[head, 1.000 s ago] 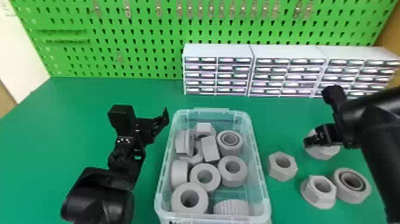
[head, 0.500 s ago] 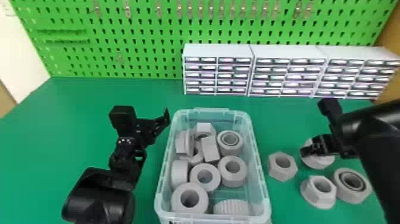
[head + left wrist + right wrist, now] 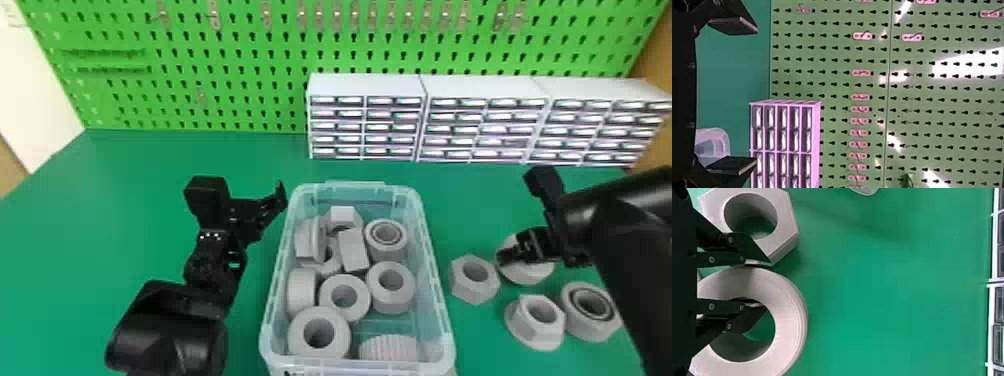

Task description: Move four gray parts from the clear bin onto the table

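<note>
The clear bin (image 3: 446, 325) stands mid-table with several gray parts, among them a ring (image 3: 300, 337). Right of it, my right gripper (image 3: 506, 256) is at a round gray part (image 3: 535, 274) beside a hex nut (image 3: 462, 287). In the right wrist view, the right gripper (image 3: 764, 284) is shut on the wall of that round part (image 3: 791, 317), one finger inside its hole; the hex nut (image 3: 783, 215) lies alongside. My left gripper (image 3: 260, 215) is over the table left of the bin; its fingers stand wide apart in the left wrist view (image 3: 732, 96), holding nothing.
Nearer the front right lie a flanged nut (image 3: 522, 332) and a bearing-like ring (image 3: 575, 325). White drawer cabinets (image 3: 365, 85) line the table's back, before a green pegboard (image 3: 240, 55). The green table (image 3: 165, 165) extends to the left.
The right gripper has shifted left and a little toward the front with the round part, which now sits closer to the hex nut. The left arm has stayed almost in place.
</note>
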